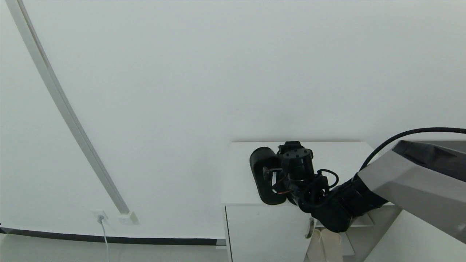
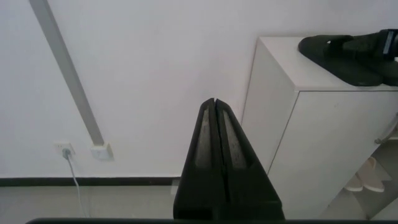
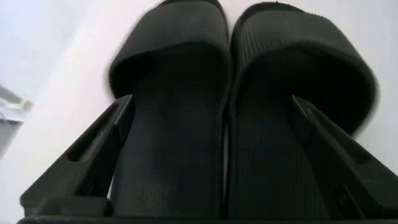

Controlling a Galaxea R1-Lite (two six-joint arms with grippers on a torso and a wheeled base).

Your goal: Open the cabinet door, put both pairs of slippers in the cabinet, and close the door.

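A pair of black slippers (image 1: 261,174) lies on top of the white cabinet (image 1: 338,156), near its front edge. My right gripper (image 1: 272,179) reaches over the cabinet top and is open around the pair. In the right wrist view its fingers (image 3: 93,162) are on both outer sides of the black slippers (image 3: 180,124). A pale pair of slippers (image 1: 324,243) sits on a shelf inside the cabinet, past the open right side. My left gripper (image 2: 214,146) hangs shut and empty to the left of the cabinet (image 2: 323,130), facing the wall.
The cabinet's left door (image 1: 267,233) is shut, with a handle (image 1: 310,227) at its right edge. A wall socket with a cable (image 1: 100,217) and a grey conduit (image 1: 65,109) are on the wall to the left. Floor space lies left of the cabinet.
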